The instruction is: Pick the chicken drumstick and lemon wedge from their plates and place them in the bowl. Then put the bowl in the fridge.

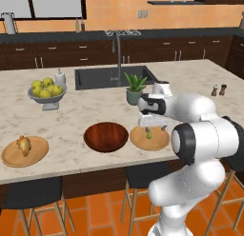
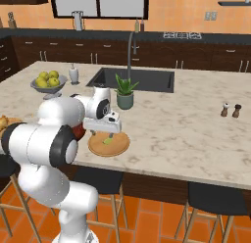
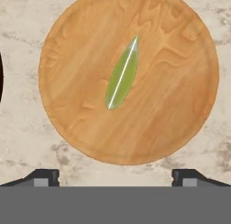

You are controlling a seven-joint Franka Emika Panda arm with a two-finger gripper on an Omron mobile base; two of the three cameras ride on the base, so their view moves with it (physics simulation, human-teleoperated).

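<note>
Your gripper hangs above the counter with its jaws spread wide and nothing between them; in the hand view the two dark fingertips stand far apart at the bottom. Straight ahead of the tips lies the lemon wedge, a thin yellow-green sliver resting near the middle of its tan plate, its long axis slanting across the line between your fingers. The tips are clear of the wedge and sit over the marble just off the plate's near rim. From the left base view, your gripper is just above that plate, with the wedge under it. The dark reddish-brown bowl sits just beside this plate, on the gripper's left, and its edge shows as a dark sliver at the left border of the hand view. Farther off on that same side, well apart from the gripper, the chicken drumstick lies on the second plate. Beyond the bowl stands a grey footed bowl of fruit, and a small potted plant stands just past the gripper.
</note>
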